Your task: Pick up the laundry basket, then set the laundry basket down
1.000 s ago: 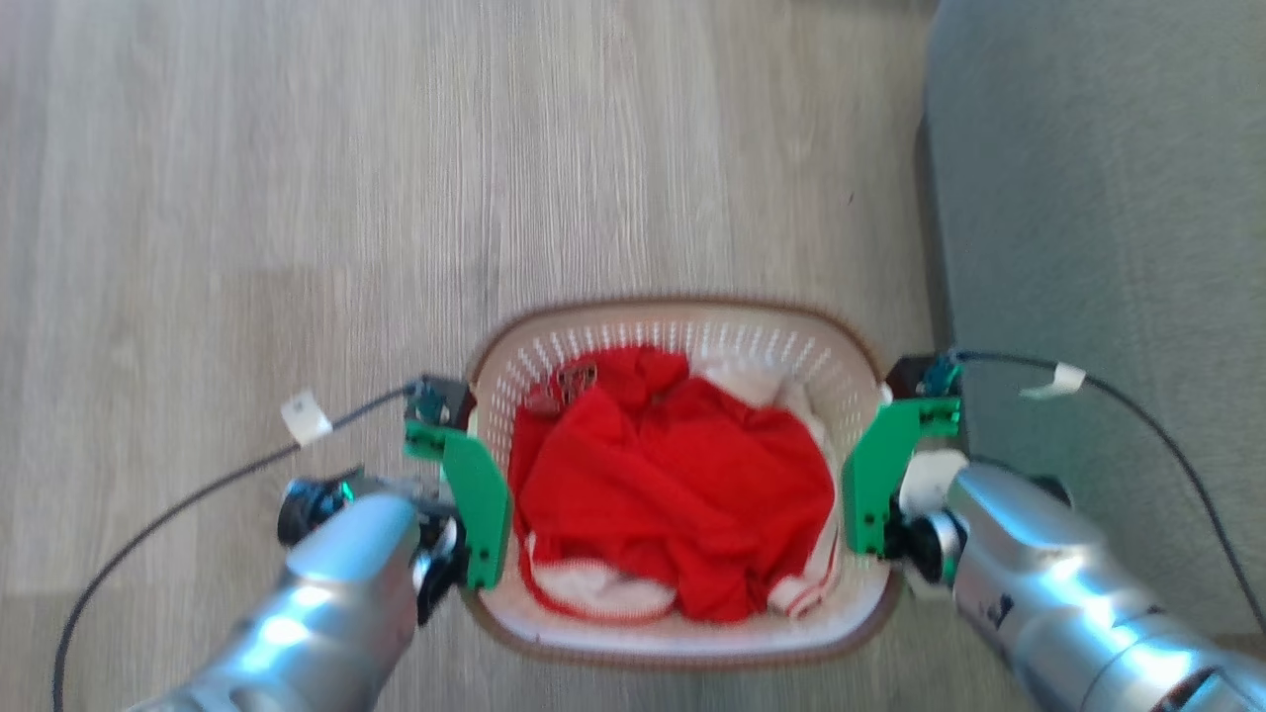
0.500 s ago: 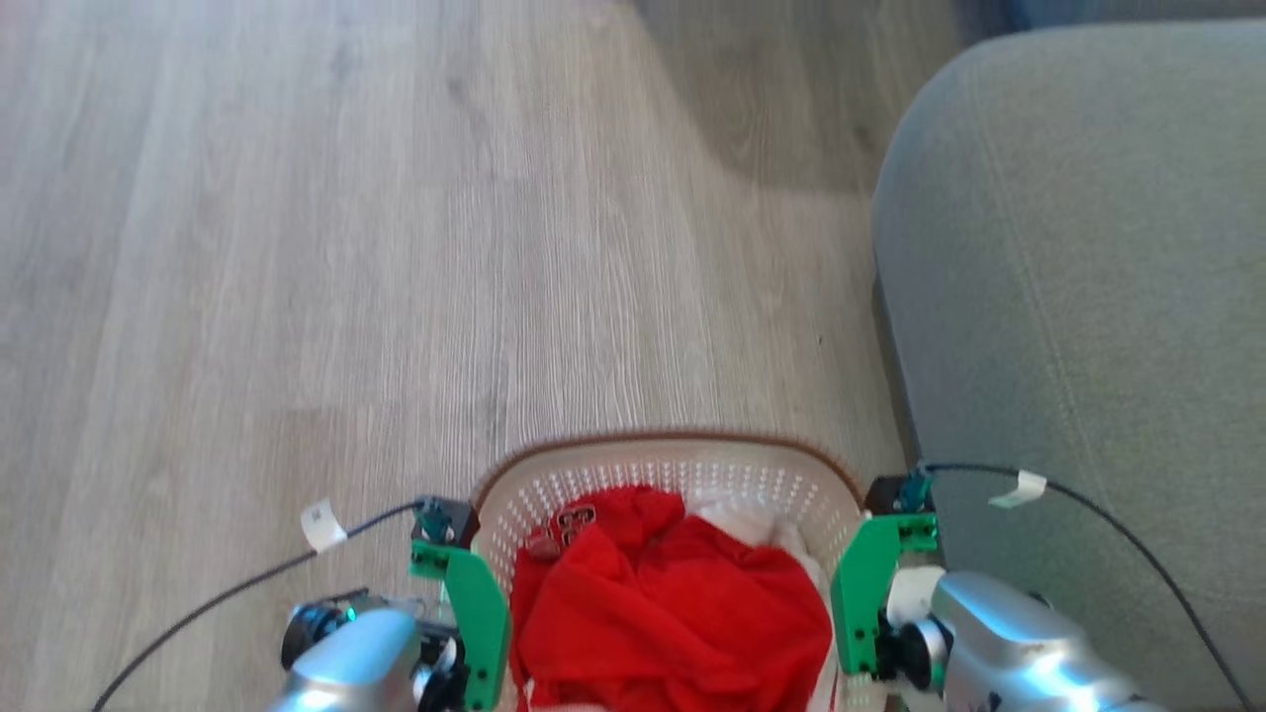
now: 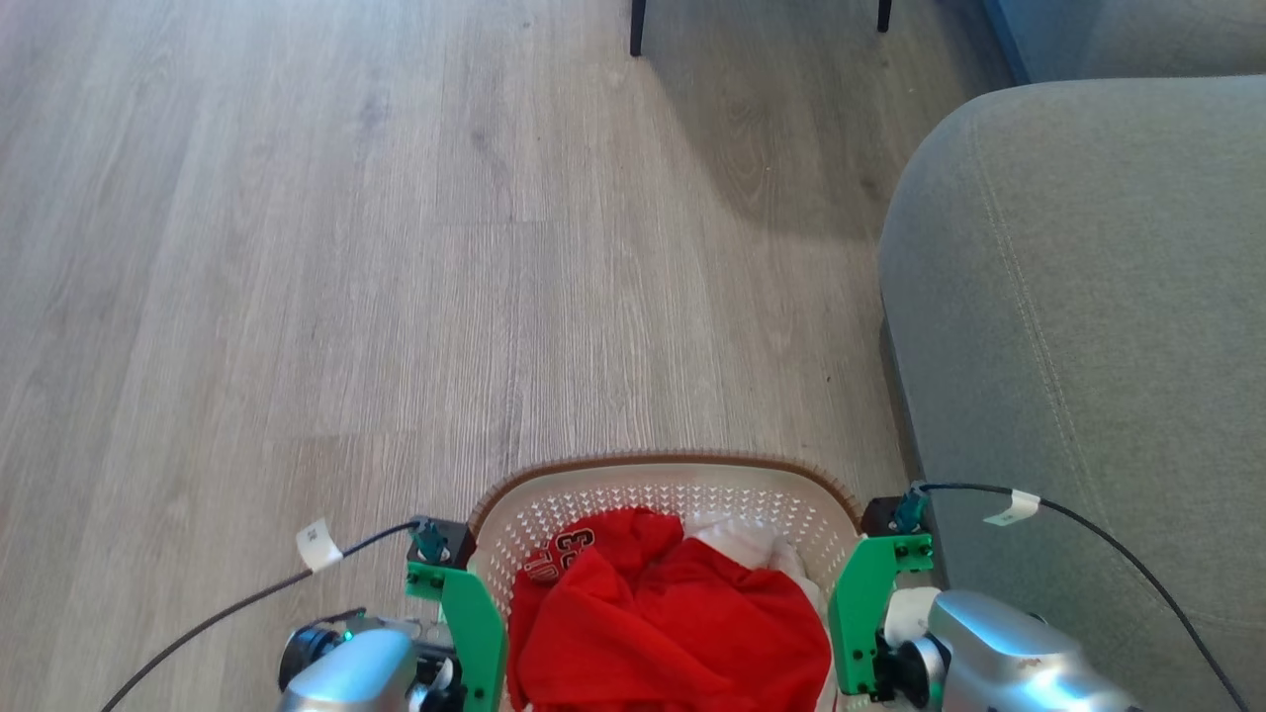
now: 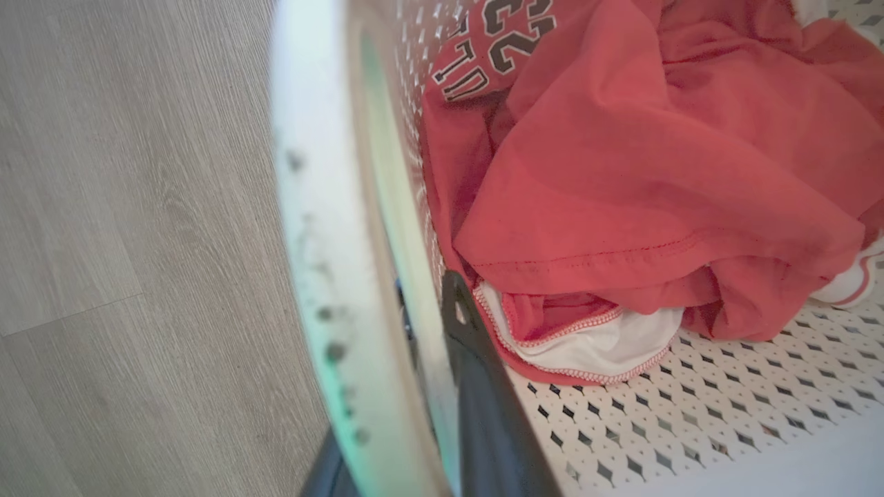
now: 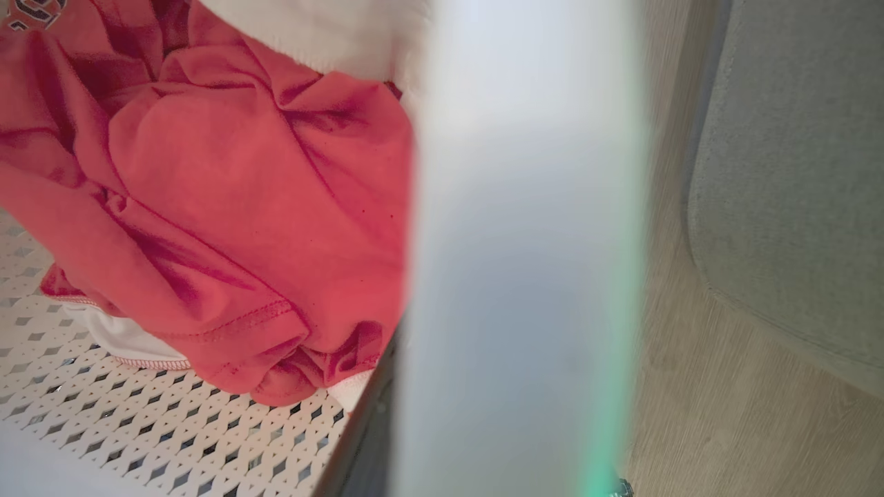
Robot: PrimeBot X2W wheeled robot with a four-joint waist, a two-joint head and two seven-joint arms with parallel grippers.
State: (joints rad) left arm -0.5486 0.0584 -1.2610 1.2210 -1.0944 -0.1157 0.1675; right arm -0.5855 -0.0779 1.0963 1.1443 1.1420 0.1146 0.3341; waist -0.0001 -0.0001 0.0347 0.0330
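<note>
Head camera: high up, faces forward and down over wood floor [image 3: 297, 247]; grey sofa [image 3: 1088, 297] along right side; laundry basket [image 3: 682, 491] at bottom edge, cropped. Left wrist camera: pressed close to basket's left wall, looks down along it; floor on one side, basket interior on other. Right wrist camera: closer still to opposite wall, rim a white blur mid-frame; sofa beyond. Shared: red garment [image 3: 673, 643] in all three; perforated basket bottom in both wrist views, from opposite sides; sofa in head and right wrist.
</note>
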